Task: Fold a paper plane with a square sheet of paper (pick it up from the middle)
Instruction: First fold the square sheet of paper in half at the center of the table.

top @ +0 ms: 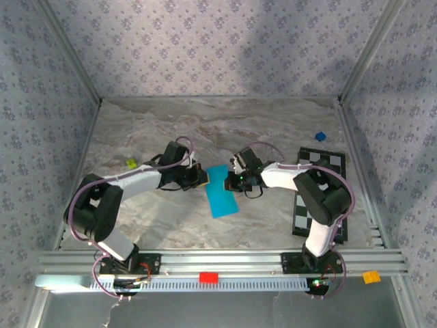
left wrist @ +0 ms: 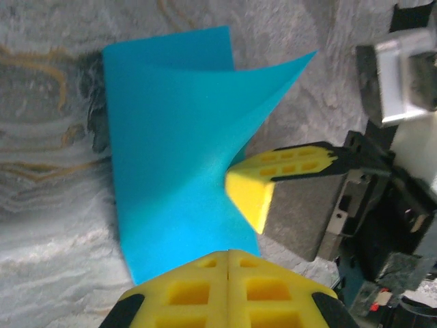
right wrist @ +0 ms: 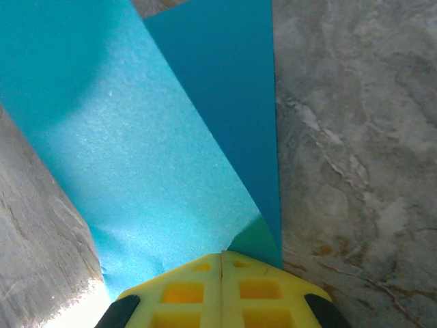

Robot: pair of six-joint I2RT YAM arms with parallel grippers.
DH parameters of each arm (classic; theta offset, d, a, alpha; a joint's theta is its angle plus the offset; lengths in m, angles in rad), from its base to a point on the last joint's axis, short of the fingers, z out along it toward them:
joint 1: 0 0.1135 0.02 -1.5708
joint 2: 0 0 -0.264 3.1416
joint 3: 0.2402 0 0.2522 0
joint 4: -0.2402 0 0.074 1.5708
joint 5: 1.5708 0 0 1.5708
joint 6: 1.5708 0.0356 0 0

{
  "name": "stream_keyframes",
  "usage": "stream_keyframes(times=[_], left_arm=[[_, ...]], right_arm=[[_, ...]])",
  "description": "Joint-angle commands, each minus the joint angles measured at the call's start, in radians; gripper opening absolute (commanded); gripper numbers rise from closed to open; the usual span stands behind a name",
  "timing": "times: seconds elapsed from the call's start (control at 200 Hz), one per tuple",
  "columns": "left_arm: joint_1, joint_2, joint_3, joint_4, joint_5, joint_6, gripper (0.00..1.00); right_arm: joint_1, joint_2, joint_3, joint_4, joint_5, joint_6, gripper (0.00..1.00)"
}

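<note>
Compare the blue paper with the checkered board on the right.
Colour: the square sheet of paper is plain cyan; the checkered board is black-and-white squares. Pose: the paper is folded with one flap raised; the board lies flat. Hold: only the right gripper pinches the paper; nothing grips the board, which sits partly under the right arm. Both are thin, straight-edged sheets.

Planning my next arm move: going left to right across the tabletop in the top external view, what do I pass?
small yellow-green object → left hand → square sheet of paper → right hand → checkered board
</note>
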Motion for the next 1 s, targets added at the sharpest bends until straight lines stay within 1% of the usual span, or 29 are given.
stream_keyframes(times=[0.0, 0.28, 0.715, 0.845, 0.994], left_arm=[[0.015, 0.027, 0.047, 0.007, 0.039, 0.029, 0.05], [0.019, 0.077, 0.084, 0.010, 0.062, 0.044, 0.04], [0.018, 0.171, 0.082, 0.104, 0.130, 0.053, 0.04], [0.023, 0.175, 0.079, 0.089, 0.092, 0.069, 0.04], [0.023, 0.195, 0.077, 0.063, 0.074, 0.093, 0.04]], right_arm=[[0.007, 0.094, -0.051, -0.180, 0.079, -0.039, 0.00], [-0.005, 0.081, -0.067, -0.175, 0.086, -0.030, 0.00], [-0.016, 0.089, -0.066, -0.161, 0.090, -0.015, 0.00], [-0.016, 0.094, -0.066, -0.158, 0.086, -0.013, 0.00], [-0.017, 0.091, -0.067, -0.165, 0.088, -0.011, 0.00]])
